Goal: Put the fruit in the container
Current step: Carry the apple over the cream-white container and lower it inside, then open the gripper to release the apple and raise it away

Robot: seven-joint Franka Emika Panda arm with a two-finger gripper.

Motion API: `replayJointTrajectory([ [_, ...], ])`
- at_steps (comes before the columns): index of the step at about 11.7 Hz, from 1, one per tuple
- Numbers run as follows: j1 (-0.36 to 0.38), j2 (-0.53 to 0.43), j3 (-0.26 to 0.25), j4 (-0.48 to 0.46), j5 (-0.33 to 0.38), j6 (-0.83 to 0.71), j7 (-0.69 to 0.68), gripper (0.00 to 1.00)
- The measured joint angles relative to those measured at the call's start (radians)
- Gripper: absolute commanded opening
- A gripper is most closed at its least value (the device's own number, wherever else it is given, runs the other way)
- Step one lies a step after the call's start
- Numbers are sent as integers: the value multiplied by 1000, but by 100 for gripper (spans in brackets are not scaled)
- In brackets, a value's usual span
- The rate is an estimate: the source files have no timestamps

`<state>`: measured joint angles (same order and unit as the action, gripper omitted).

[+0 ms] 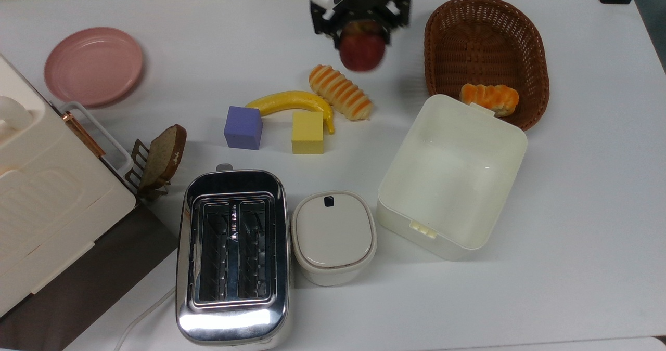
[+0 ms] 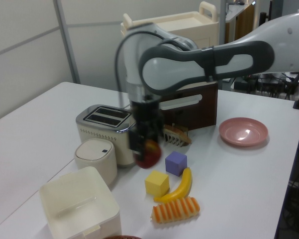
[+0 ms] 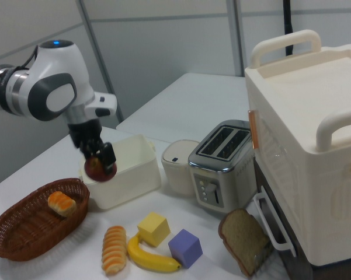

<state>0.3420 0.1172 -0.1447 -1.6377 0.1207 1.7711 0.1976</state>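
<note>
The white counter (image 1: 572, 236) carries the big cream tub (image 1: 451, 177), which stands open with nothing in it, next to the wicker basket (image 1: 486, 39). A striped bread roll (image 1: 341, 92) lies just beside the banana (image 1: 291, 102). Above them the tool (image 1: 360, 26) is clamped on the dark red fruit (image 1: 362, 52), holding it up off the counter, well above the tub's rim, in the top view between the roll and the basket.

fruit (image 1: 362, 50): dark red, airborne | container (image 1: 451, 177): cream-white, upright
</note>
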Motion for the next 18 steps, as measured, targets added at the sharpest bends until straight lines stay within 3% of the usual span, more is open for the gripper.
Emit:
replayJointTrajectory([
  [3, 24, 84, 2, 54, 1, 194, 221, 14],
  [8, 123, 217, -5, 63, 1, 433, 436, 18],
  [10, 155, 274, -26, 91, 1, 480, 489, 44],
  [11, 158, 315, -30, 118, -3, 480, 499, 64],
  [13, 161, 395, -35, 148, -33, 501, 525, 72],
  [16, 178, 437, -35, 165, -76, 523, 583, 100],
  [18, 187, 440, -36, 174, -86, 523, 604, 100],
])
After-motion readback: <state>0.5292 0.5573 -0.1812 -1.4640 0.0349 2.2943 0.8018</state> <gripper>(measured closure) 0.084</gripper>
